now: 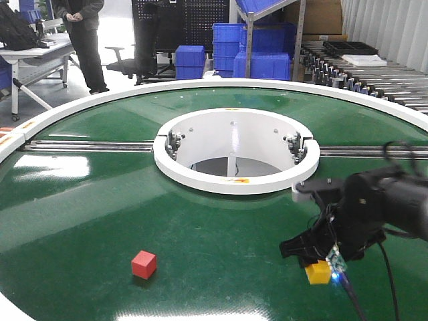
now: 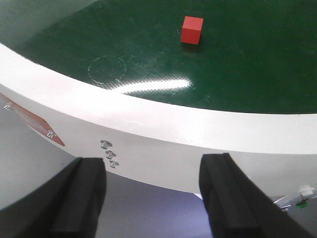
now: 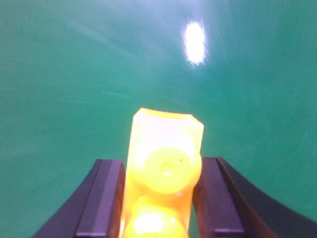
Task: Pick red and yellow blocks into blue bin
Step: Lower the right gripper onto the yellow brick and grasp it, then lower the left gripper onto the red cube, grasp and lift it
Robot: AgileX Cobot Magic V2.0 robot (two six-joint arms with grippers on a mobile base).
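Right end effector [image 3: 161, 198] gripped yellow brick [image 3: 166, 163] near tabletop [image 1: 100, 200] edge, left end effector [image 2: 151, 198] open, red cube [image 1: 144, 263] loose, blue crates [image 1: 261, 57] beyond.

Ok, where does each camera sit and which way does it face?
Front: above the round green table, facing across it; right gripper at the yellow studded plastic brick.
Left wrist: outside the white rim, facing the small red cube; left gripper open.
Right wrist: low over the table; black fingers grip the brick.
Front shares both blocks.
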